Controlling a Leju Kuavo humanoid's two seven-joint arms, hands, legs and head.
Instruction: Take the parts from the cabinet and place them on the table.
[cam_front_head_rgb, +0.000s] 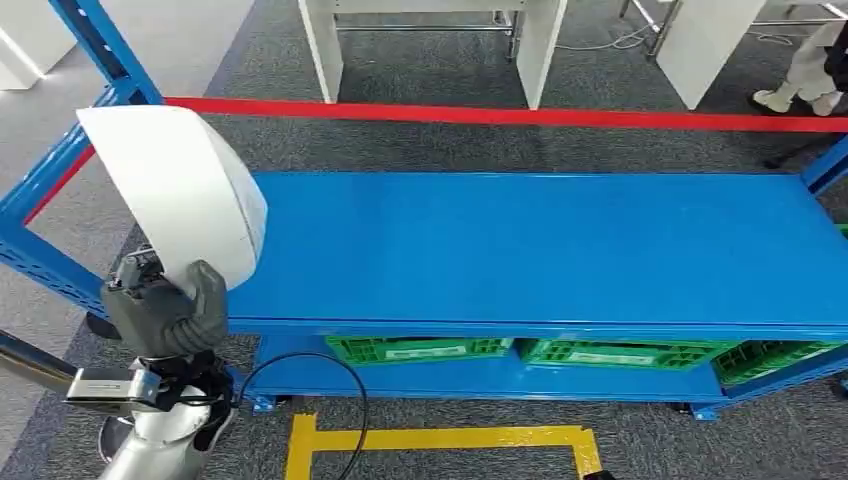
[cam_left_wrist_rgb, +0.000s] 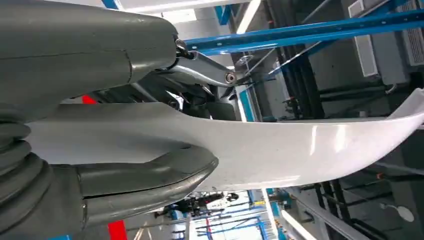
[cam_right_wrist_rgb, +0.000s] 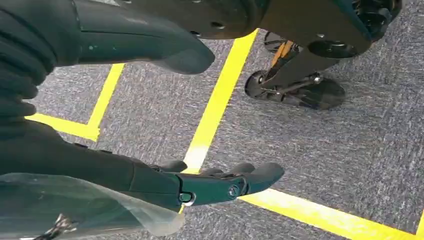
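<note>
Head view: left robot hand (cam_front_head_rgb: 165, 310) grips curved white glossy part (cam_front_head_rgb: 180, 195) at blue tabletop's (cam_front_head_rgb: 540, 250) left end. Green crates (cam_front_head_rgb: 620, 352) on shelf beneath, contents unclear.
Left wrist view: thumb clamps smooth part (cam_left_wrist_rgb: 280, 150).
Right wrist view: right robot hand (cam_right_wrist_rgb: 165, 175) empty, fingers spread over grey carpet (cam_right_wrist_rgb: 350, 150) with yellow lines.

L arm up at 8 o'clock in head view, left hand (cam_front_head_rgb: 165, 315) w/ thumb and fingers clamped on the white part (cam_front_head_rgb: 175, 195). Right hand (cam_right_wrist_rgb: 150, 125) hangs palm-down, fingers apart, holding nothing.

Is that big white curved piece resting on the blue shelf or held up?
Held up: the left hand grips the white part's lower edge, lifting it beside the blue shelf.
</note>
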